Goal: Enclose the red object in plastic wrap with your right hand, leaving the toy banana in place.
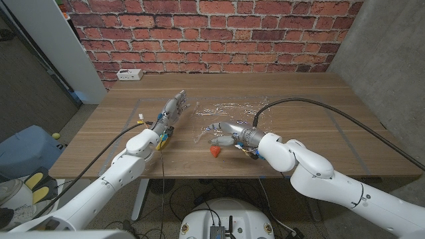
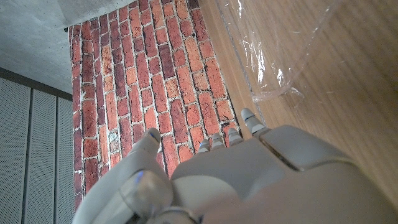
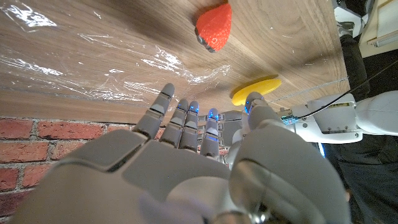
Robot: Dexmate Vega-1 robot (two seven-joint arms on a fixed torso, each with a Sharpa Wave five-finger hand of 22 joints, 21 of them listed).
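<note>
— Hovering over the wrap, are you?

— Yes, I'm holding my right hand (image 1: 222, 132) over the sheet of clear, crinkled plastic wrap (image 1: 219, 111), fingers spread and gripping nothing. The small red strawberry-shaped toy (image 1: 215, 152) is lying just beside that hand, on the side toward the wooden table's (image 1: 319, 113) near edge, its point seeming to face that edge.

— On the film or off it?

— I'm judging it's sitting at the film's near border; I cannot tell whether it's touching.

— And the banana?

— The yellow toy banana (image 3: 255, 90) is lying toward the table's left edge, beside my left hand (image 1: 174, 109), which is reaching out with fingers open and empty. My right hand is far nearer the strawberry, so I'm expecting to draw the film toward the near edge over it.

— Any containers?

— None I'm seeing.
</note>
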